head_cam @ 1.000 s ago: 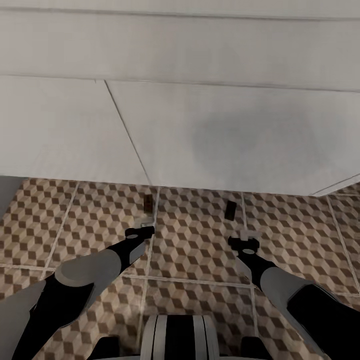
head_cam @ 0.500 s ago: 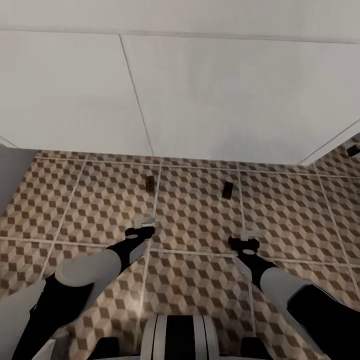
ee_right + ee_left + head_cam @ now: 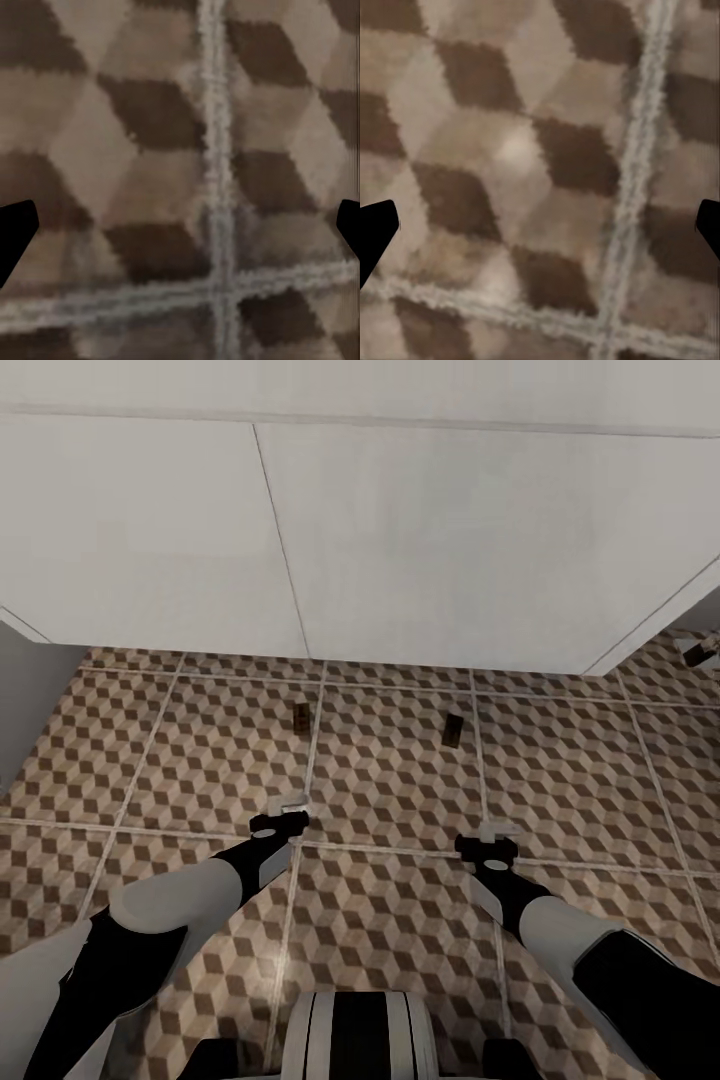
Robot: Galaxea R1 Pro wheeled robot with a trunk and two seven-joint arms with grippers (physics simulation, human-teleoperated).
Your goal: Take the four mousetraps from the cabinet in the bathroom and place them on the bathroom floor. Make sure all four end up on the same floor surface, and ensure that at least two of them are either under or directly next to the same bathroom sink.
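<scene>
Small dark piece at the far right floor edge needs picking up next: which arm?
Right, probably: the right claw, open, hangs nearer that small dark piece than the left claw.

No writing, label, brand or number can be read anywhere. The bathroom floor (image 3: 400, 780) carries its printed cube pattern. The white vanity front (image 3: 420, 540) is plain.

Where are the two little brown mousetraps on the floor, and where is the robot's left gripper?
left mousetrap (image 3: 300, 717), head view, middle of its dark top.
right mousetrap (image 3: 454, 729), head view, middle of its dark top.
left gripper (image 3: 285, 801), head view, between its pale fingertips.
</scene>
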